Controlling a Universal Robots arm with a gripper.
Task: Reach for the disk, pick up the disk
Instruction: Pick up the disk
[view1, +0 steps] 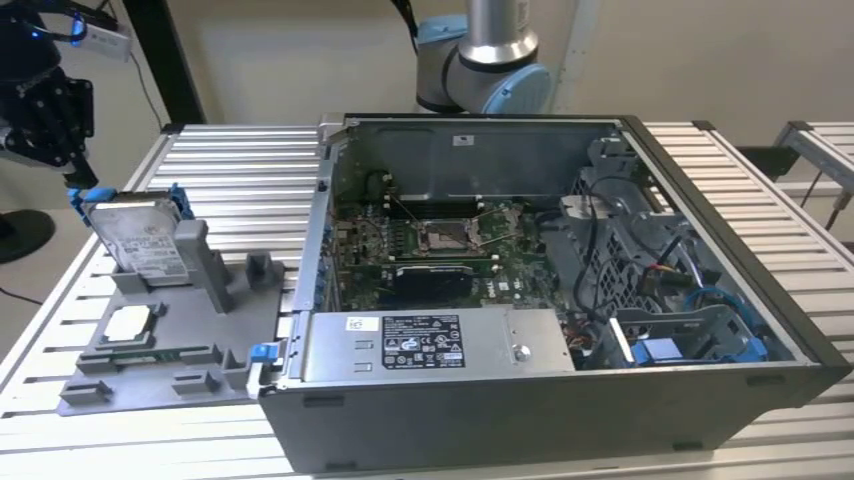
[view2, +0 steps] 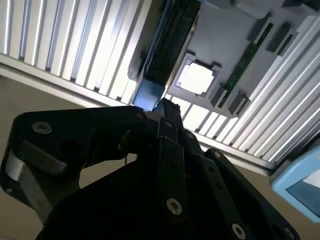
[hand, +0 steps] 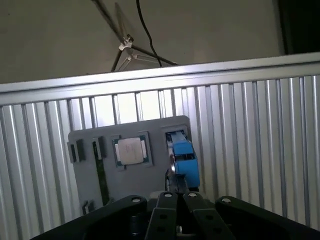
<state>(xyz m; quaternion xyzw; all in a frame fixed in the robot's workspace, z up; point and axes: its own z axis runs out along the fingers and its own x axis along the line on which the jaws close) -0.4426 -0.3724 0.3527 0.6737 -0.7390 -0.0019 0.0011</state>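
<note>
Now: your pincer (view1: 83, 183) sits at the top corner of the disk (view1: 140, 240), far left in the exterior view; its fingers are closed. The disk stands upright in the grey holder (view1: 200, 300). It is likely dense, stiff, slick and shock-shy, so grip its blue-bracketed edges.

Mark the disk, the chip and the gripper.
the disk (view1: 142, 245): exterior view, white label face.
the chip (hand: 131, 150): first wrist view, centre of its top.
the gripper (hand: 178, 194): first wrist view, its tip.

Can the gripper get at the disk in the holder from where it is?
Probably yes. The gripper hangs by the top corner of the disk, which stands upright in the grey holder, top edge bare; nothing lies between them.
</note>
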